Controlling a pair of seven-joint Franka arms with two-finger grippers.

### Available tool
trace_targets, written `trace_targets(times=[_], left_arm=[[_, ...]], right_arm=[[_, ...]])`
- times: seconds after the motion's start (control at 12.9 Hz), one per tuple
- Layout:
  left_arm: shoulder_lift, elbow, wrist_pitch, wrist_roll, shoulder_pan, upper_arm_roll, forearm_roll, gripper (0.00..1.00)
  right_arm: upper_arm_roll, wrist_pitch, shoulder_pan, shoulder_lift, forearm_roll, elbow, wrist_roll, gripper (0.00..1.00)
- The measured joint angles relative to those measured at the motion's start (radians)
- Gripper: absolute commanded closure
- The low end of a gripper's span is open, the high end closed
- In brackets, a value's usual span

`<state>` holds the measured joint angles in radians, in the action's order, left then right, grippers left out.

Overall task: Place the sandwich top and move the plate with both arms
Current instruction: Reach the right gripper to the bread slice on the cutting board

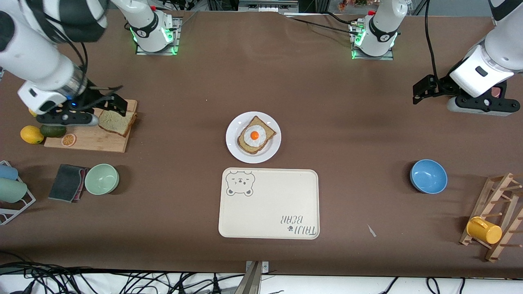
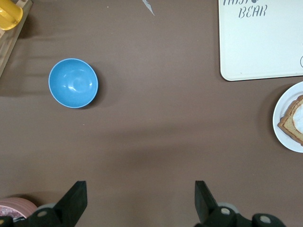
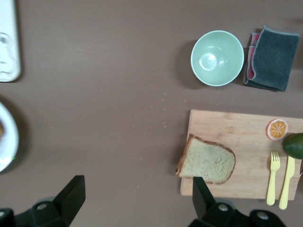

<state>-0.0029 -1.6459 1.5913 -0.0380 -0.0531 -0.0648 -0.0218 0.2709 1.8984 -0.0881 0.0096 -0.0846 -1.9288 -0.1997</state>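
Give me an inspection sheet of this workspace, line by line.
Surface: brown table, plate and tray at mid-span.
Job's things: sandwich top on cutting board; plate holds egg bread, tray nearer the camera.
Clutter: green bowl, cloth, blue bowl, yellow mug on rack, lemon.
Grippers: right gripper open above the board's edge; left gripper open, waiting over bare table.
Cables: bundle along the camera-side edge.
Surroundings: equipment beyond the far edge.
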Motion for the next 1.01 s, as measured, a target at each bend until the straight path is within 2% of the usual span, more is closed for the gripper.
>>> trace_targets(times=[0.23,0.39,0.7,1.01], left_arm=[[0.0,0.0,0.0,0.0,0.0,0.0,0.0,0.0],[0.0,0.0,0.0,0.0,0.0,0.0,0.0,0.0],[0.0,0.0,0.0,0.0,0.0,0.0,0.0,0.0],[0.0,0.0,0.0,0.0,0.0,0.0,0.0,0.0]], right_arm=[[0.004,0.162,0.0,0.035,-0.04,-0.16,-0.056,0.0],[0.002,0.208,-0.001,0.083,-0.108,-0.22,-0.124,0.0],[-0.001,0.232,-0.001,0.208,-0.391,-0.28,-0.372,0.0],[-0.048,0.259,-0.003,0.303,-0.428,-0.281,-0.425,0.03]])
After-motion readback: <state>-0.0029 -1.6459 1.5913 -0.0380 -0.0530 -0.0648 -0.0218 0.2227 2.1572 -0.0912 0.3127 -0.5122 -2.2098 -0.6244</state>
